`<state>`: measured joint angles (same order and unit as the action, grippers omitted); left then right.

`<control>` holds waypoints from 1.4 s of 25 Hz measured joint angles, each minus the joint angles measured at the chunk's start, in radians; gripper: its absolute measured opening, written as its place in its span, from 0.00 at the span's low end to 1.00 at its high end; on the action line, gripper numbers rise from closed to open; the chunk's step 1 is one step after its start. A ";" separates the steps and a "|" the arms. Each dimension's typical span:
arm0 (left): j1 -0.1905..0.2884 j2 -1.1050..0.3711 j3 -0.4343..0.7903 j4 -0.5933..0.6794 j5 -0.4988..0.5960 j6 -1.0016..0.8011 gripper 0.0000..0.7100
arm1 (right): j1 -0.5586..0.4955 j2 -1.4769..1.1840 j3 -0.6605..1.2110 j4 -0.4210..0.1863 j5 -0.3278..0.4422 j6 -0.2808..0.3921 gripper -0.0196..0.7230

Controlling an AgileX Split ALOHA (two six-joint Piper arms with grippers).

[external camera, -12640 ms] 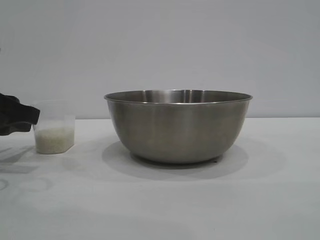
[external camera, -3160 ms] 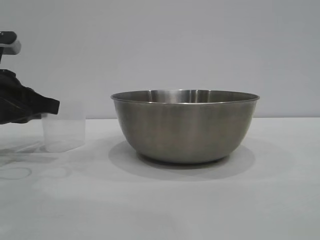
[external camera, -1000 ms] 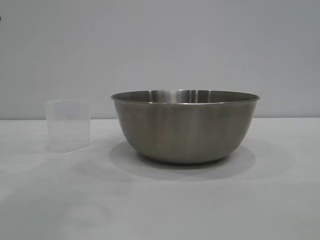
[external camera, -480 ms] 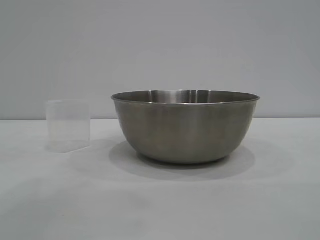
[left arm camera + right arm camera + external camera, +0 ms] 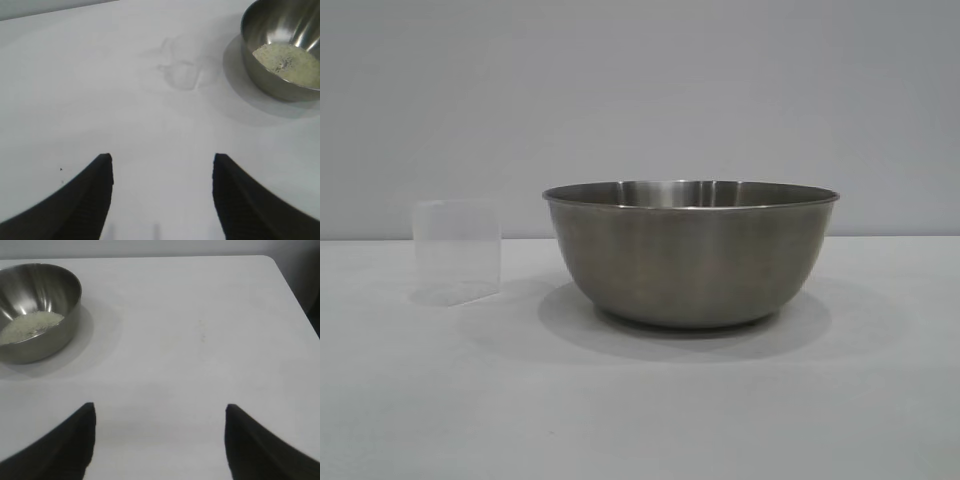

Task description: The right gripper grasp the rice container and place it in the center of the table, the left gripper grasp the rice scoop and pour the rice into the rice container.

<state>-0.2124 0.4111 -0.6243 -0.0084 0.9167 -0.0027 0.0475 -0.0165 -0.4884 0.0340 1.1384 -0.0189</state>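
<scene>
Bowl (image 5: 690,255): rigid, slick steel, holding rice (image 5: 290,62); grip at rim. Cup (image 5: 457,250): light, thin plastic, empty; grip by sides. Left tool (image 5: 162,192) and right tool (image 5: 159,437): open, empty, above desk (image 5: 640,410).

Rice container (image 5: 280,55) cut by left wrist view's edge; rice (image 5: 30,326) hidden in exterior view behind bowl wall

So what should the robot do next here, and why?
Probably nothing but park. The rice lies in the bowl, and the scoop stands empty on the table beside it. The left gripper and right gripper are both open, holding nothing, clear of everything. I'd just draw the arms back to rest.
</scene>
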 joint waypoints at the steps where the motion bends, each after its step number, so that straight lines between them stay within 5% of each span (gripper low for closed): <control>1: 0.000 -0.035 -0.001 0.000 0.030 0.000 0.53 | 0.000 0.000 0.000 0.000 0.000 0.000 0.65; 9: 0.000 -0.251 -0.005 0.000 0.196 0.023 0.53 | 0.000 0.000 0.000 0.000 0.000 0.000 0.65; 17: 0.000 -0.299 -0.007 0.016 0.354 0.027 0.53 | 0.000 0.000 0.000 0.000 0.000 0.000 0.65; 35: 0.000 -0.301 0.141 0.037 0.211 0.006 0.53 | 0.000 0.000 0.000 0.000 0.000 0.000 0.65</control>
<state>-0.2124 0.1105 -0.4838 0.0287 1.1273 0.0031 0.0475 -0.0165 -0.4884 0.0340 1.1384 -0.0189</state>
